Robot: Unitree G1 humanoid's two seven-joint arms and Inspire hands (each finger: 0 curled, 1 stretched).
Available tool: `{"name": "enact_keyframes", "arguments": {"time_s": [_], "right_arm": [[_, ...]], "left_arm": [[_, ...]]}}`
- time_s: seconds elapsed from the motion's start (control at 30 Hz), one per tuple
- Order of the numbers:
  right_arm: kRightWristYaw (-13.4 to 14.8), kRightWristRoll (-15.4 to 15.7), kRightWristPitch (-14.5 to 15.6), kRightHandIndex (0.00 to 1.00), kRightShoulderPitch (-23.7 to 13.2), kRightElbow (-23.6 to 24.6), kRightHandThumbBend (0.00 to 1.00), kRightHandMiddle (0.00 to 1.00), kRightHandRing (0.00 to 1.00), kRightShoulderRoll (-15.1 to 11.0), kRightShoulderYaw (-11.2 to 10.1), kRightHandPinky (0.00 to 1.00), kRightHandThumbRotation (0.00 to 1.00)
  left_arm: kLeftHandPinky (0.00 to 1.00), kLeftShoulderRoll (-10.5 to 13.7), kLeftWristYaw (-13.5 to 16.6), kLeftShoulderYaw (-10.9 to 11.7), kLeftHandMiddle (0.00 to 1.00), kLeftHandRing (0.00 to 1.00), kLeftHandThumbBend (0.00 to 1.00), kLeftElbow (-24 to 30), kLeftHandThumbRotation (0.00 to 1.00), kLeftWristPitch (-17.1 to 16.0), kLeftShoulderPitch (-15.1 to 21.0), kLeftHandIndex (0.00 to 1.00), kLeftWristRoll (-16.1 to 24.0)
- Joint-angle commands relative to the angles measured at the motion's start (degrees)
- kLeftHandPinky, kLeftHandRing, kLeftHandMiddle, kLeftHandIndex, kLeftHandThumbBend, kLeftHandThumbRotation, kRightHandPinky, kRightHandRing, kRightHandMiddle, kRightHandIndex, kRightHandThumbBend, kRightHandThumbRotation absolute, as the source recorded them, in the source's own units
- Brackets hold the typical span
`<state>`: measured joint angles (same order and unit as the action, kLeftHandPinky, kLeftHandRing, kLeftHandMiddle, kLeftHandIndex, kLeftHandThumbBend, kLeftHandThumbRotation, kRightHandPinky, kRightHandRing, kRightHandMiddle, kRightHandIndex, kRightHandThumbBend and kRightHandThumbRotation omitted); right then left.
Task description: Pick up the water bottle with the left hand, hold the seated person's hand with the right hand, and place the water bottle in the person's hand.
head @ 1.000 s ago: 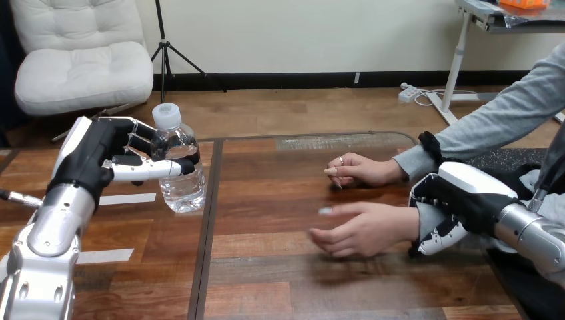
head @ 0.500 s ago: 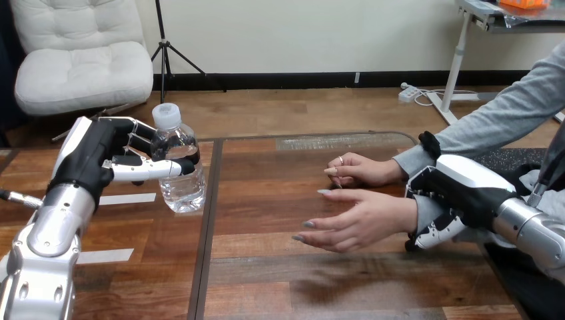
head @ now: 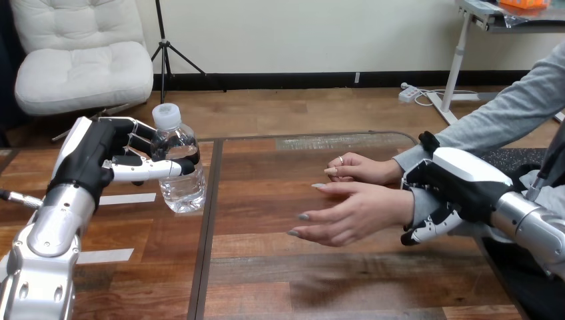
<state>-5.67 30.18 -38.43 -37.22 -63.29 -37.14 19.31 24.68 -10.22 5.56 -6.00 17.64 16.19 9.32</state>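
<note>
1. The water bottle (head: 178, 167) is clear with a white cap (head: 166, 115) screwed on, and there is clear water inside; I cannot make out how high the water comes.
2. It stands upright, long axis vertical, cap pointing straight up.
3. It is over the left part of the table (head: 300, 280), nearer the far edge than the near one and just left of the seam (head: 203, 253) that runs front to back. I cannot tell whether its base rests on the wood.
4. The left hand (head: 106, 160) grasps it from the left, thumb across the front and fingers curled round behind.
5. By the right edge, the right hand (head: 453, 190) is wrapped round the grey-sleeved wrist (head: 416, 207), fingers curling beneath it.
6. The person's hand (head: 353, 217) on that wrist is held open above the wood, fingers pointing towards the bottle and well apart from it.
7. The person's other hand (head: 363, 170) lies just behind it, towards the far edge.
</note>
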Motion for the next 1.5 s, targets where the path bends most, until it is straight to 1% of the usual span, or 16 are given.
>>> {"name": "enact_keyframes", "arguments": {"time_s": [0.0,0.27,0.57,1.0,1.3,1.47], "right_arm": [[-0.2,-2.2,-2.0,0.39,-2.9,3.8,0.81,0.37,0.32,-0.5,-2.1,0.28,0.0],[-0.8,-2.8,-1.8,0.38,-3.1,4.7,0.81,0.36,0.31,-0.5,-2.1,0.27,0.0],[-1.0,-2.8,-1.1,0.38,-3.1,5.7,0.81,0.37,0.31,-0.5,-2.1,0.28,0.0],[-0.7,-2.7,-1.1,0.39,-3.5,5.8,0.81,0.37,0.31,-0.1,-2.1,0.27,0.0],[-0.7,-2.5,-0.3,0.39,-3.9,5.9,0.8,0.37,0.32,0.5,-1.9,0.28,0.0],[-0.2,-2.2,-0.6,0.39,-4.2,5.8,0.81,0.38,0.32,0.9,-1.7,0.29,0.0]], "left_arm": [[0.32,1.2,0.1,0.6,0.43,0.38,0.63,3.9,0.0,-1.1,2.6,0.43,-0.2],[0.32,1.1,0.1,0.7,0.43,0.38,0.63,4.0,0.0,-1.0,2.5,0.43,-0.3],[0.32,1.1,0.0,0.6,0.43,0.39,0.63,4.6,0.0,-0.7,2.3,0.43,-0.4],[0.32,1.0,0.0,0.6,0.43,0.38,0.63,4.7,0.0,-0.6,2.1,0.43,-0.4],[0.32,0.9,0.0,0.5,0.43,0.39,0.63,4.3,0.0,-0.7,2.0,0.43,-0.4],[0.32,0.8,0.1,0.4,0.43,0.39,0.63,4.8,0.0,-0.4,2.0,0.43,-0.3]]}}
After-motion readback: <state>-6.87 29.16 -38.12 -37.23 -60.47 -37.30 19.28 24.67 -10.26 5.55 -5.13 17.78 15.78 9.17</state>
